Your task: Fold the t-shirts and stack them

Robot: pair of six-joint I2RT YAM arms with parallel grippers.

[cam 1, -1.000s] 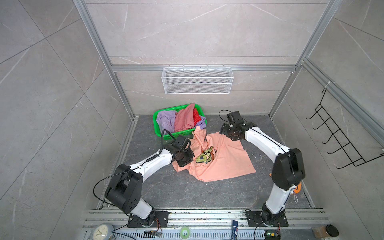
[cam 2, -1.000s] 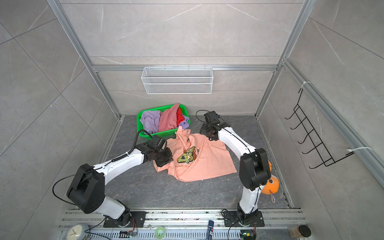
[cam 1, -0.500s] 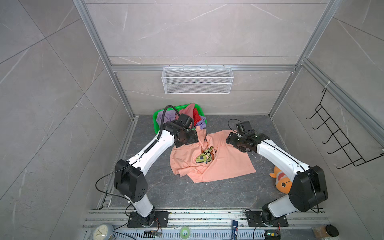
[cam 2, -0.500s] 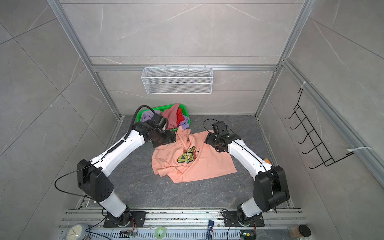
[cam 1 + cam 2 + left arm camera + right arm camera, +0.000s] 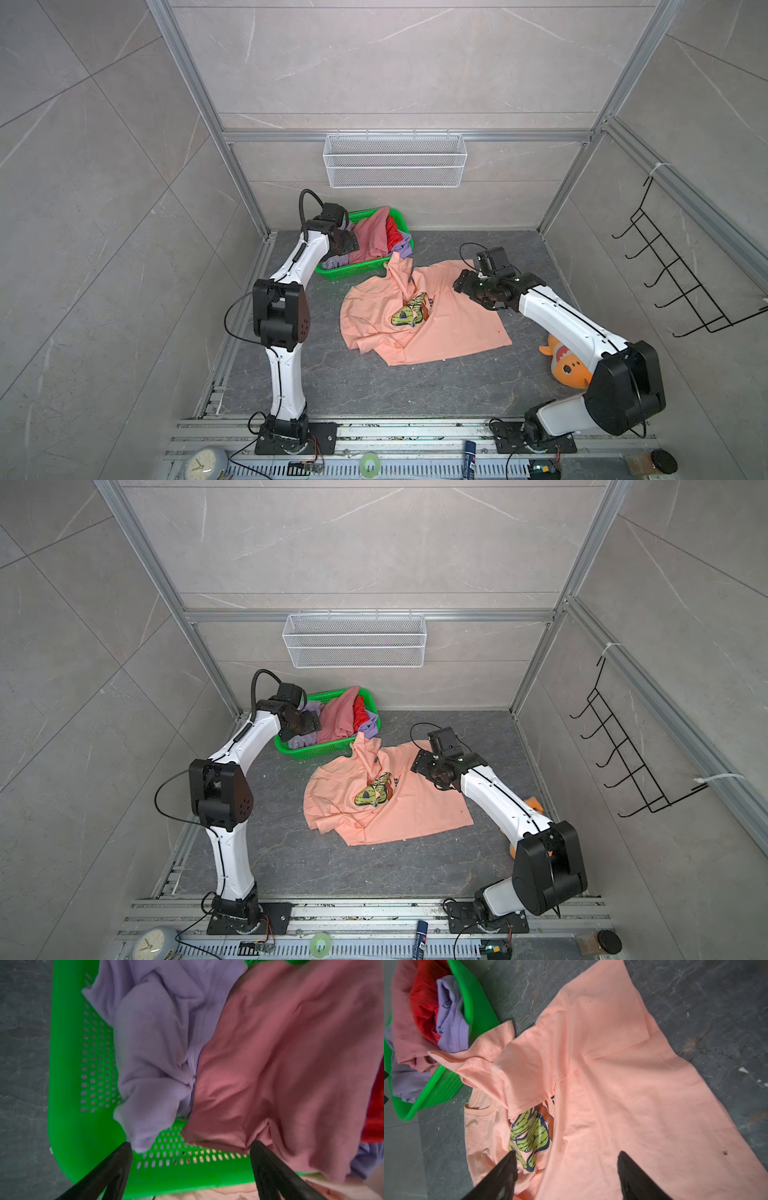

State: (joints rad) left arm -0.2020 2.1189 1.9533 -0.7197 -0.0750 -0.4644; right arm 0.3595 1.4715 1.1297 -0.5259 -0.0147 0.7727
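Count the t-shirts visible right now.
4: peach shirt spread on the floor; dusty pink shirt, red shirt and lavender shirt bunched in the green basket. More may lie hidden underneath.

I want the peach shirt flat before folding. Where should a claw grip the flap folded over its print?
Pinch the flap of the peach shirt at its hemmed end leaning on the green basket, coming down from the basket side. That end sits raised, so it should peel back without catching layers beneath.
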